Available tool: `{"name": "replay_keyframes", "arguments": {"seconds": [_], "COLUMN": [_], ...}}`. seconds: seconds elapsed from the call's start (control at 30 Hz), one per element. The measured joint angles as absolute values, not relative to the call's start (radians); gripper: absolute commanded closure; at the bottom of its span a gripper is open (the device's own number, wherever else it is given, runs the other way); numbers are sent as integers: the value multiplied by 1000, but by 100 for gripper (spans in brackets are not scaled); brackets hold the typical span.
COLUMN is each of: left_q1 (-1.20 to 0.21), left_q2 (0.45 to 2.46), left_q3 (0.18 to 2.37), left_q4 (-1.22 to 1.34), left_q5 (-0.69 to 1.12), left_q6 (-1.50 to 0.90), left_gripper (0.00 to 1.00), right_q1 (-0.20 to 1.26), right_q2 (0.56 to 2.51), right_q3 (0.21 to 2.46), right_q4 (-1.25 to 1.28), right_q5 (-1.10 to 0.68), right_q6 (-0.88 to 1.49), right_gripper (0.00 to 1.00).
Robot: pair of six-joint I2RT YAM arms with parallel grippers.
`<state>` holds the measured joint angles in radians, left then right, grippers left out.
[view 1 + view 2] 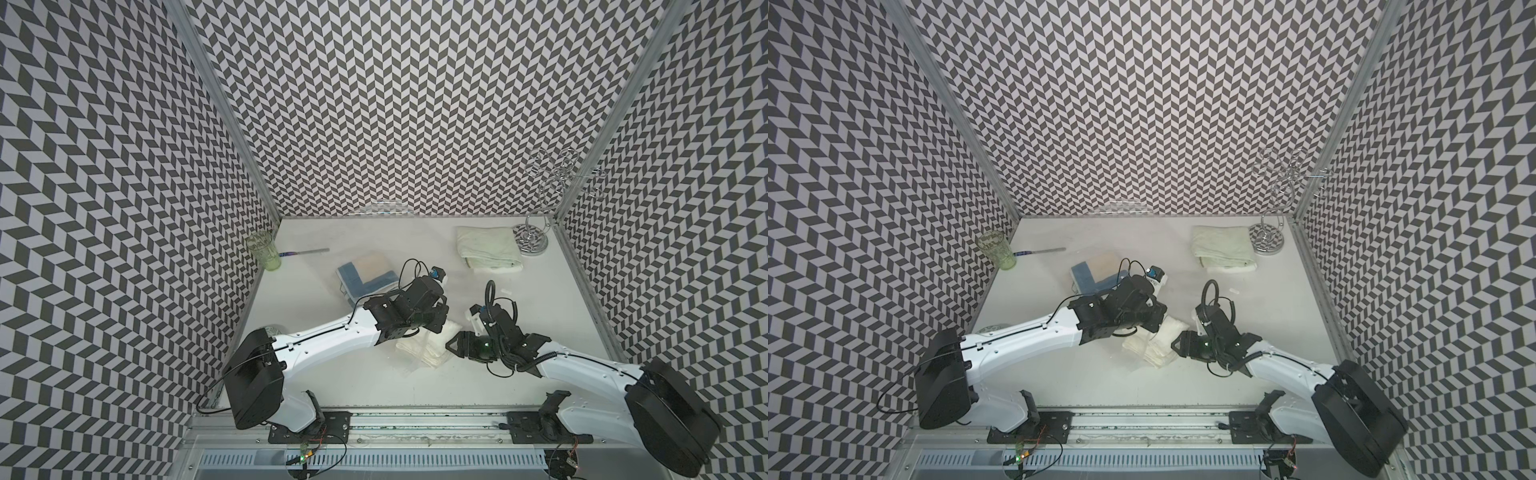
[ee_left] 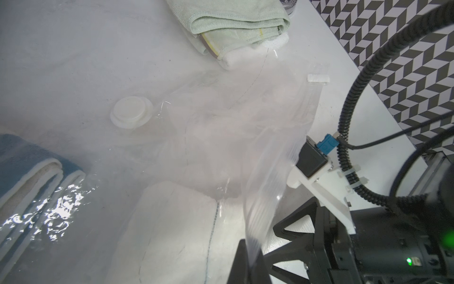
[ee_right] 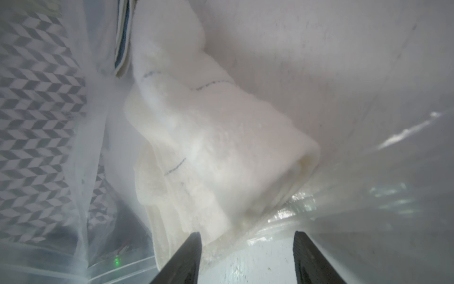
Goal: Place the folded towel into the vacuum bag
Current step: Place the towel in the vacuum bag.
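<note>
- The left gripper (image 2: 251,264) is pinching the vacuum bag (image 2: 270,137) film, holding its mouth up.
- The right gripper (image 3: 248,236) is gaping, empty; the white towel (image 3: 216,137) is seemingly lying just inside, needing a push deeper.

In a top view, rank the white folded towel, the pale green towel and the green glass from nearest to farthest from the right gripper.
Measured from the right gripper:
1. white folded towel, right at its fingertips, mid-table.
2. pale green towel, towards the back right.
3. green glass, far off in the back-left corner.
</note>
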<state>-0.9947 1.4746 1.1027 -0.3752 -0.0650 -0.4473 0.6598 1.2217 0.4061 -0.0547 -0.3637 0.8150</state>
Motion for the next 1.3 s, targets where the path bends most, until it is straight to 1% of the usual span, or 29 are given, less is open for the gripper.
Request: {"name": "replay_keyframes", "arguments": {"seconds": [0.27, 0.37, 0.47, 0.53, 0.6, 0.67, 0.77, 0.87, 0.93, 1.03, 1.13, 1.23, 1.3], "left_q1": [-1001, -1002, -1002, -1002, -1003, -1003, -1004, -1004, -1004, -1004, -1008, -1013, -1016], "left_q2": [1475, 1475, 1479, 1481, 1481, 1482, 1482, 1482, 1482, 1482, 1482, 1483, 1485], "left_q3": [1103, 1103, 1103, 1103, 1103, 1103, 1103, 1103, 1103, 1103, 1103, 1103, 1103], "left_q4": [-373, -370, -367, -367, -367, -368, -367, -367, -367, -368, -368, -368, -368], "left_q5": [-65, -62, -61, -60, -61, -61, -61, -61, -61, -61, -61, -62, -62], "left_q6": [-447, -447, -447, -447, -447, -447, -447, -447, -447, -447, -447, -447, -447], "left_gripper": [100, 100, 100, 100, 100, 100, 100, 100, 100, 100, 100, 100, 100], "right_q1": [662, 671, 687, 702, 709, 712, 712, 709, 699, 665, 644, 644, 644], "right_q2": [1263, 1270, 1314, 1352, 1375, 1359, 1284, 1214, 1203, 1222, 1282, 1328, 1350], "right_q3": [388, 388, 389, 391, 400, 407, 419, 422, 417, 393, 389, 401, 405], "right_q4": [93, 139, 199, 231, 232, 209, 126, 50, 28, 29, 57, 113, 131], "right_q5": [-393, -395, -398, -402, -409, -413, -406, -388, -379, -379, -390, -402, -402], "right_q6": [902, 934, 970, 989, 1000, 1004, 995, 994, 998, 1008, 1025, 1037, 1041], "right_gripper": [71, 76, 77, 76, 72, 63, 49, 40, 37, 35, 35, 40, 46]}}
